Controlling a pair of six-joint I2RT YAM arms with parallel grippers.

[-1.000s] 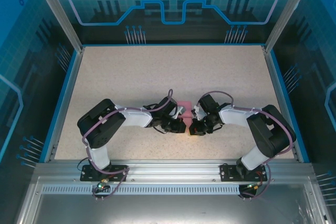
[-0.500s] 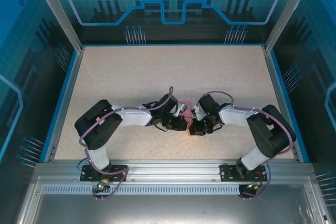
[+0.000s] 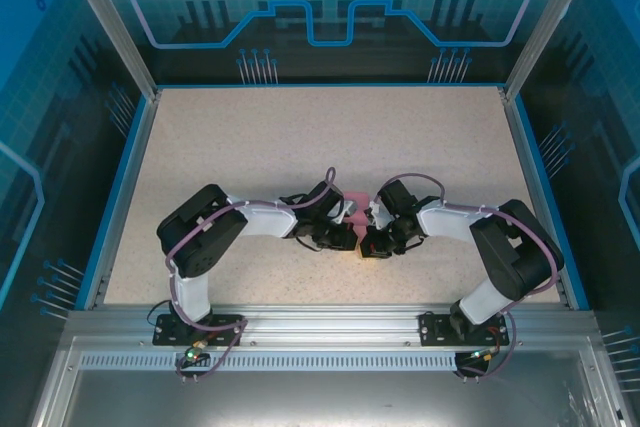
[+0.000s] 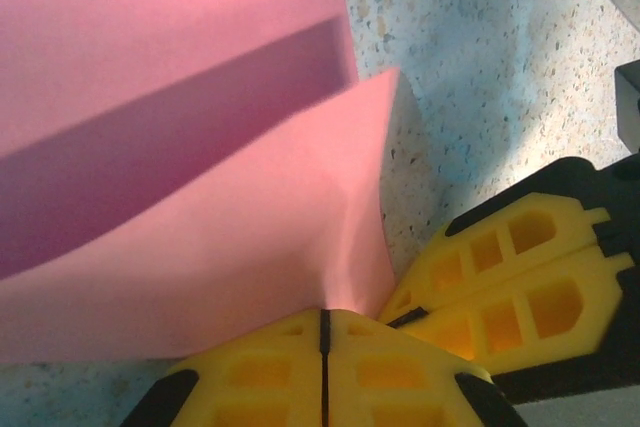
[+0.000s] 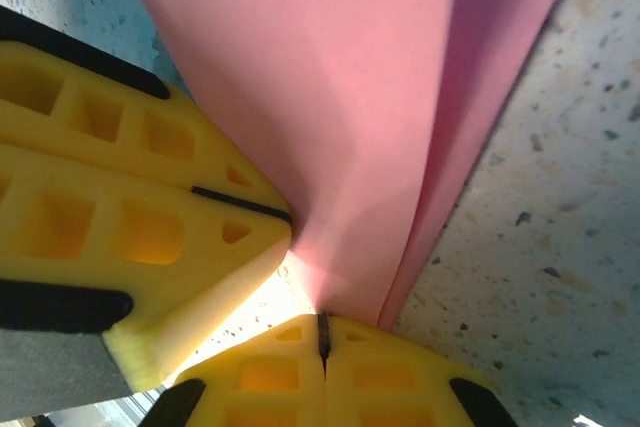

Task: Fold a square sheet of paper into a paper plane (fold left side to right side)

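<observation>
The square sheet of paper [image 3: 354, 200] is pink and lies folded into layers on the table between my two arms, mostly covered by the wrists. In the left wrist view its upper flap [image 4: 210, 237] arches over a lower layer. My left gripper [image 4: 323, 312] is shut on the flap's near edge. My right gripper [image 5: 322, 322] is shut on the same paper [image 5: 330, 117] from the other side. The two pairs of yellow fingertips almost touch: the right fingers [image 4: 510, 277] show beside my left ones, and the left fingers [image 5: 130, 217] beside my right ones. From above, the left gripper [image 3: 350, 229] and right gripper [image 3: 368, 237] meet at the paper's near edge.
The speckled beige tabletop [image 3: 300, 137] stretches beyond the paper to a blue rim [image 3: 330, 86] at the back and sides. A metal rail [image 3: 320, 322] with both arm bases runs along the near edge.
The left arm's elbow swung out to the left and came back right, while its gripper stayed pinched on the paper. The right arm has not moved.
</observation>
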